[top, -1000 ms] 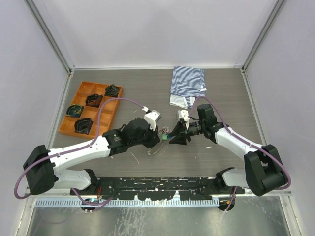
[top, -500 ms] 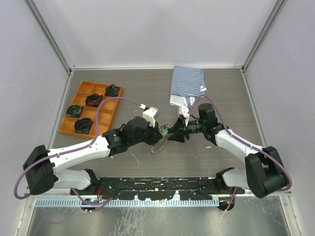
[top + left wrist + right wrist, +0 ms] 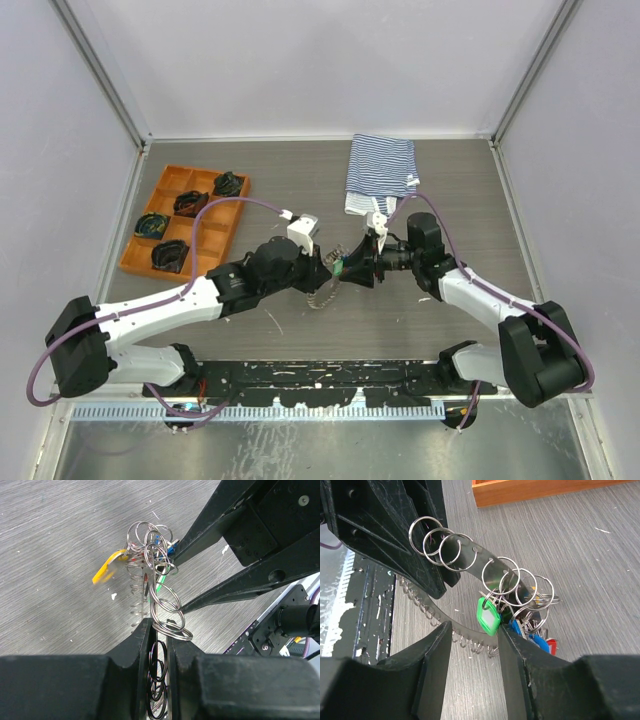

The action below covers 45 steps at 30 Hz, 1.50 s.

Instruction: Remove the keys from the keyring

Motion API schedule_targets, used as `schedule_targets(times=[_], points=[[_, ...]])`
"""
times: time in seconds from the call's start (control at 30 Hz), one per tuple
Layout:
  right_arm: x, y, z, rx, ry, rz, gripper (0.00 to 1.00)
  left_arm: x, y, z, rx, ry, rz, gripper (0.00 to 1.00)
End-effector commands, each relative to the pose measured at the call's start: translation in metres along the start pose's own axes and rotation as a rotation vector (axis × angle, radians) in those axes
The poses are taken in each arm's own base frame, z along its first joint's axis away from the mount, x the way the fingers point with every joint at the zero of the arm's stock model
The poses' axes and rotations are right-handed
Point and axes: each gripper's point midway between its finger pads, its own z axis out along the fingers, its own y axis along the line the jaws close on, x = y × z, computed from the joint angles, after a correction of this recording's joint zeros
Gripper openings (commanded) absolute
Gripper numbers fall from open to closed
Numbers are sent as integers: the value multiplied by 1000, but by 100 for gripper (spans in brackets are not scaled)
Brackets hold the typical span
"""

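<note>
My left gripper point(image 3: 326, 268) is shut on the keyring point(image 3: 166, 600), a curved metal strip lined with small wire rings; its fingers point(image 3: 137, 642) pinch the strip edge-on. The keys bunch at the strip's far part: a yellow one point(image 3: 107, 567), a green one point(image 3: 488, 616), blue ones point(image 3: 532, 637) and a red one point(image 3: 550, 645). My right gripper point(image 3: 476, 627) is open and faces the left one, its fingers astride the hanging bunch. The green key sits against its right finger point(image 3: 520, 650). In the top view the grippers point(image 3: 347, 270) meet at mid-table, with the strip's loose end point(image 3: 320, 298) drooping below them.
An orange compartment tray point(image 3: 145, 262) holding dark bundles stands at the left. A blue-white striped cloth point(image 3: 380, 170) lies at the back, beyond the right arm. The tray's edge point(image 3: 545, 490) shows at the top of the right wrist view.
The right gripper has barely moved, still close to the left gripper, and its fingers now straddle the keys. The left wrist has shifted slightly toward the back, still holding the keyring.
</note>
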Motion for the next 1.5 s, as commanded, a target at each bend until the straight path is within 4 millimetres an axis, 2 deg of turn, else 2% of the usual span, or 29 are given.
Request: schedule_targets(times=[0.0,0.3,0.53,0.73,0.93,1.03,1.23,1.37,1.47], points=[[-22,2,-1,-5,-71,-42,47,-46,-26,-9,97,-158,-41,0],[-30,4,-2,-6,-91,-55,39,-49,-29,-13,107,-163,-45,0],[-34,-15,-13,99,-87,-45,42,-49,-28,-17,107,-168,-33,0],[-40,6,-11,-8,-140,-66,43,-51,-31,-18,128,-172,-5,0],[-40,9,-11,-20,-149,-82,42,-52,-38,-17,161,-176,4,0],[-42,12,-11,-37,-151,-86,36,-53,-39,-18,166,-176,6,0],[-46,22,-12,-88,-161,-94,12,-55,-34,-19,143,-192,13,0],[-46,24,-12,-100,-161,-88,10,-54,-33,-19,141,-196,23,0],[-45,22,-11,-86,-160,-77,14,-56,-34,-19,146,-202,26,0]])
